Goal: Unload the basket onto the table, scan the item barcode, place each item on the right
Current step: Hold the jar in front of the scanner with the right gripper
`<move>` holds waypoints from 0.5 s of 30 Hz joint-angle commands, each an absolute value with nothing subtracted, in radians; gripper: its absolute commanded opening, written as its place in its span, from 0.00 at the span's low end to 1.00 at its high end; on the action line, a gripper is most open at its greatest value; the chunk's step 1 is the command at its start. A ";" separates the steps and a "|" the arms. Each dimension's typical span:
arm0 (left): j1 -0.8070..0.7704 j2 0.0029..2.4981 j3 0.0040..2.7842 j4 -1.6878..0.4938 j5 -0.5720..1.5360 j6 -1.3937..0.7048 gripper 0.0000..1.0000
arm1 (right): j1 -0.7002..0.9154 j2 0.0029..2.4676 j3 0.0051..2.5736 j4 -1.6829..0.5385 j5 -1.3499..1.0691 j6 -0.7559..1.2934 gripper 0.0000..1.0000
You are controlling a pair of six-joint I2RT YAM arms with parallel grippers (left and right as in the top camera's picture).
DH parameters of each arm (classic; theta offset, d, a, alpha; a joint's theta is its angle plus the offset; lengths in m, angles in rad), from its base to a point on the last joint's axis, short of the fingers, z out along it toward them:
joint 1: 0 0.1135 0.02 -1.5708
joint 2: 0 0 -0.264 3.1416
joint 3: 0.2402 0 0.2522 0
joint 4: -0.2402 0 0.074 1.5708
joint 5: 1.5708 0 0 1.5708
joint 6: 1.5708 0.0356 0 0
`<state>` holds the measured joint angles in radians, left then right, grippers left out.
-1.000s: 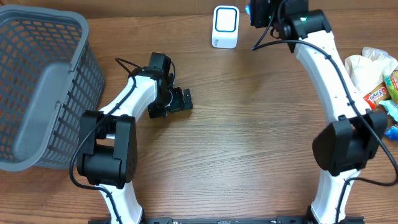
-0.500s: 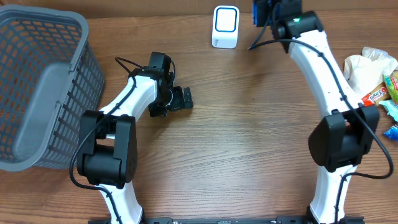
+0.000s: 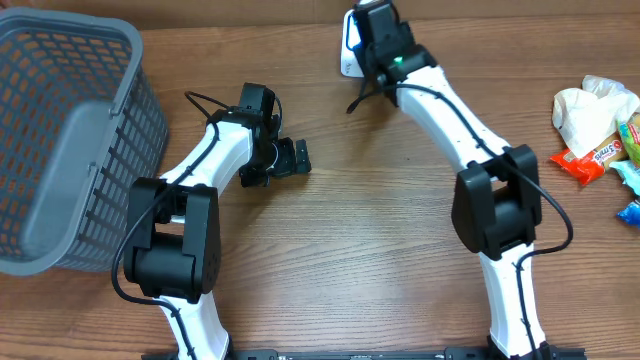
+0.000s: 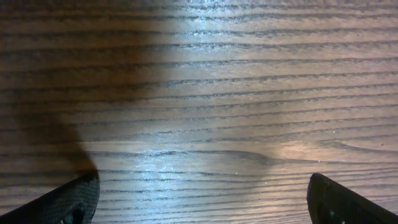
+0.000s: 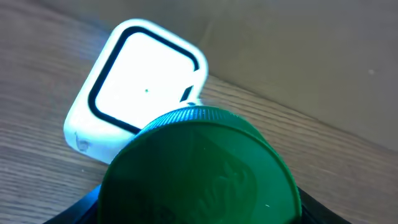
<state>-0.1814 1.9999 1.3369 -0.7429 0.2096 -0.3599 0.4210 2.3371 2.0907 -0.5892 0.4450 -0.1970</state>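
A: Where do we find the green-lidded item [image 5: 199,168]?

B: At the far edge of the table [image 3: 380,230], near its middle. In the right wrist view we see its round green lid filling the lower half of the picture, with the white scanner [image 5: 140,87] just behind it. The scanner's lit window, framed in black, is tilted toward the lid.

A: Is it held?

B: Yes. The right end effector [image 3: 372,25] is clenched on it, with a dark finger showing at each side of the lid. From overhead the end effector hides the item and covers most of the scanner.

A: And the other arm?

B: We see the left end effector [image 3: 292,160] released, low over bare wood left of the table's middle. Its fingers [image 4: 68,202] stand wide apart with nothing between them.

A: Anything else we should note?

B: A grey basket [image 3: 70,30] stands at the far left corner, and snack packets [image 3: 600,130] lie at the right edge.
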 commanded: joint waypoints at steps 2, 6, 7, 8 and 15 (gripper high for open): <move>-0.178 2.033 1.319 -0.731 0.228 -0.355 1.00 | 0.418 2.312 2.149 -0.542 0.542 -0.241 0.48; -0.178 2.033 1.319 -0.728 0.226 -0.355 1.00 | 0.418 2.312 2.149 -0.535 0.550 -0.256 0.48; -0.178 2.033 1.319 -0.727 0.226 -0.355 1.00 | 0.418 2.312 2.149 -0.535 0.550 -0.259 0.47; -0.178 2.033 1.319 -0.724 0.226 -0.355 1.00 | 0.418 2.312 2.149 -0.535 0.550 -0.260 0.47; -0.178 2.033 1.319 -0.721 0.226 -0.355 1.00 | 0.418 2.312 2.149 -0.534 0.548 -0.263 0.48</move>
